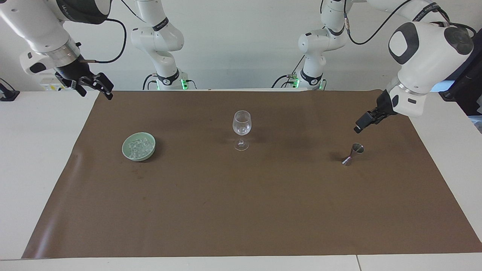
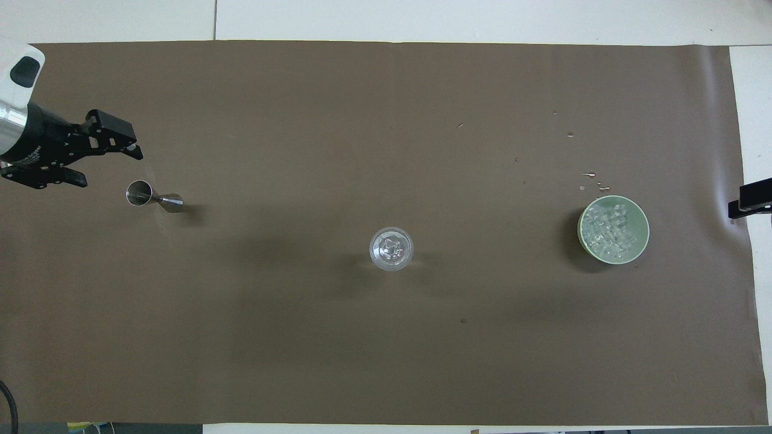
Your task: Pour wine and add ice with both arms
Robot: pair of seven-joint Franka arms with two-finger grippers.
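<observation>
A clear wine glass (image 1: 241,128) stands upright mid-mat, with glassy shapes in its bowl (image 2: 391,248). A pale green bowl (image 1: 139,146) holds several ice cubes (image 2: 612,230) toward the right arm's end. A small steel jigger (image 1: 352,153) stands toward the left arm's end, also seen from overhead (image 2: 154,198). My left gripper (image 1: 359,126) hangs open and empty in the air over the mat beside the jigger (image 2: 111,169). My right gripper (image 1: 96,93) is open and empty, raised over the mat's short edge, apart from the bowl; only its tip (image 2: 751,202) shows from overhead.
A brown mat (image 1: 241,210) covers most of the white table (image 1: 41,158). A few small droplets (image 2: 594,176) lie on the mat just farther from the robots than the bowl.
</observation>
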